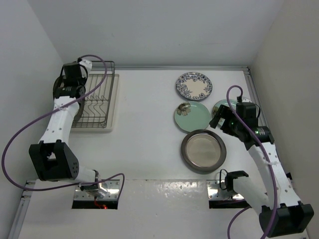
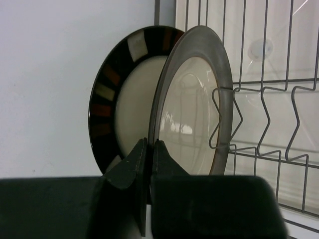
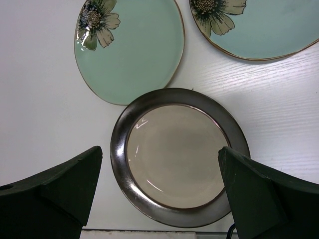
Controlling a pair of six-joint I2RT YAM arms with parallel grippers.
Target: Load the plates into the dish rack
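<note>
1. Top external: found a white table (image 1: 149, 129) boxed in by plain white walls (image 1: 149, 30) on three sides.
2. Saw the dish rack (image 1: 99, 107), dark wire on a white tray, at the table's far left, with its long axis pointing away from the arm bases.
3. Left wrist: caught two plates standing on edge among the rack's wires, faces turned the same way. Placed the striped-rim plate (image 2: 107, 94), cream centre and dark banded rim, behind the glossy racked grey-rimmed plate (image 2: 192, 119).
4. Noted the left gripper (image 2: 151, 143) with fingers drawn together to a thin slit at that front plate's lower rim. Found it pinching the rim.
5. Right wrist: found the right gripper (image 3: 159, 152) spread wide above the flat grey-rimmed plate (image 3: 172, 169), face up on the table.
6. Spotted beyond it, also flat, the first mint-green plate (image 3: 132, 50) just beside it and the second mint-green plate (image 3: 259, 25), each with a flower. Found the blue-and-white plate (image 1: 194, 85) farther still in the top view.
</note>
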